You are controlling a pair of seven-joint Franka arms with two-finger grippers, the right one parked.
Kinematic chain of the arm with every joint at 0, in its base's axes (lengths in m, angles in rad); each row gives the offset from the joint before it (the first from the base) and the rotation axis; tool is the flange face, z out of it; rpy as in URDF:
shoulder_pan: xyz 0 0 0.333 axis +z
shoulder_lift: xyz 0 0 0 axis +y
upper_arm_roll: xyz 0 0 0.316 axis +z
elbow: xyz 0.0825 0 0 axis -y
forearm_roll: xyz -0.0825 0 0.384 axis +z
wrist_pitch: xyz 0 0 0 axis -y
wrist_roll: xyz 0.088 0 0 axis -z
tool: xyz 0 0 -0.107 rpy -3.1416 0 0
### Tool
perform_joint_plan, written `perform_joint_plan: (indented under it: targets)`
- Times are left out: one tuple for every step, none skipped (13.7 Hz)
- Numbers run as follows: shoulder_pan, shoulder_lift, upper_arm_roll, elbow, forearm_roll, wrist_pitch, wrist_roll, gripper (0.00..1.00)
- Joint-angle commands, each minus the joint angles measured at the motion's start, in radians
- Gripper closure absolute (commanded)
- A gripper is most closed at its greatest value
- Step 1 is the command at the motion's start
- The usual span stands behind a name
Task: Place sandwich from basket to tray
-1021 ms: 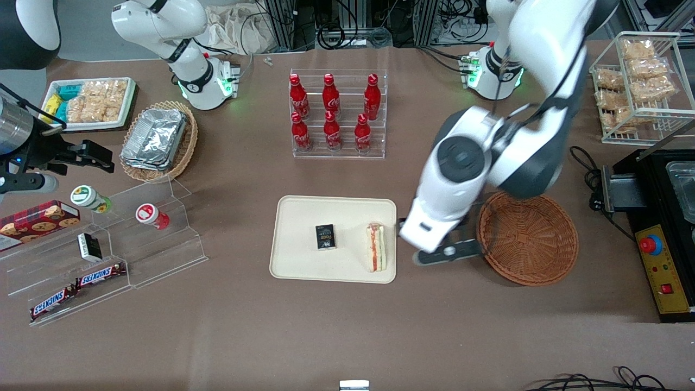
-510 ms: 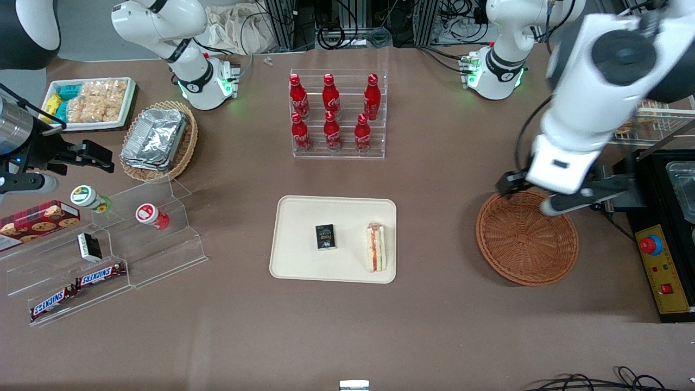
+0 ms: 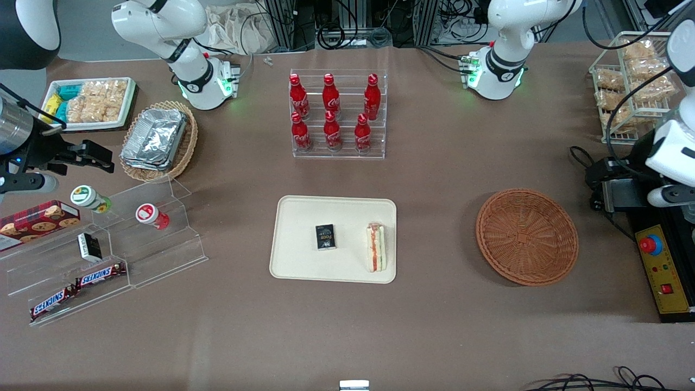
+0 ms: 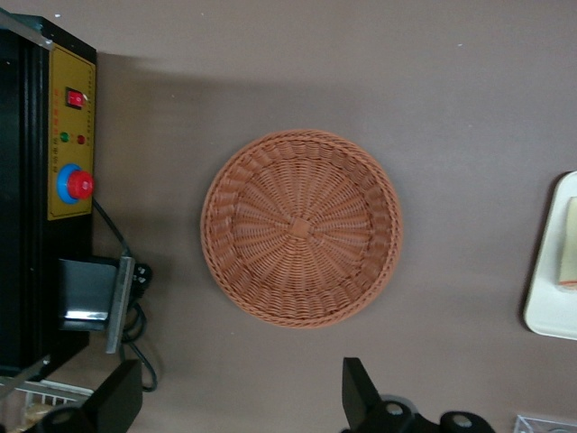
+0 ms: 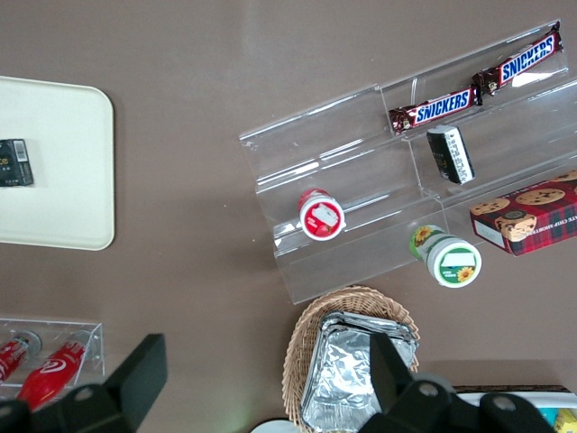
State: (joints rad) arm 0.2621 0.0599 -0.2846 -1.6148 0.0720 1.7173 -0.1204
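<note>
A high front camera looks down on the whole brown table. The left wrist camera looks straight down from well above the round reddish-brown wicker basket (image 4: 302, 229), with the open gripper (image 4: 236, 406) at the frame's edge. Both views share that basket (image 3: 526, 236) and the cream rectangular tray (image 3: 304, 217), whose edge (image 4: 545, 302) just shows.

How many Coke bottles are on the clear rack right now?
6, all in the acrylic rack, farther from the front camera than the tray: three on the upper step, three on the lower. None seems hidden. The gripper sits empty above the control box.
</note>
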Motion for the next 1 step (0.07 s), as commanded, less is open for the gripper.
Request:
perform_joint_plan:
  targets:
    - [0.011, 0.052, -0.015, 0.062, -0.015, -0.021, 0.021, 0.00]
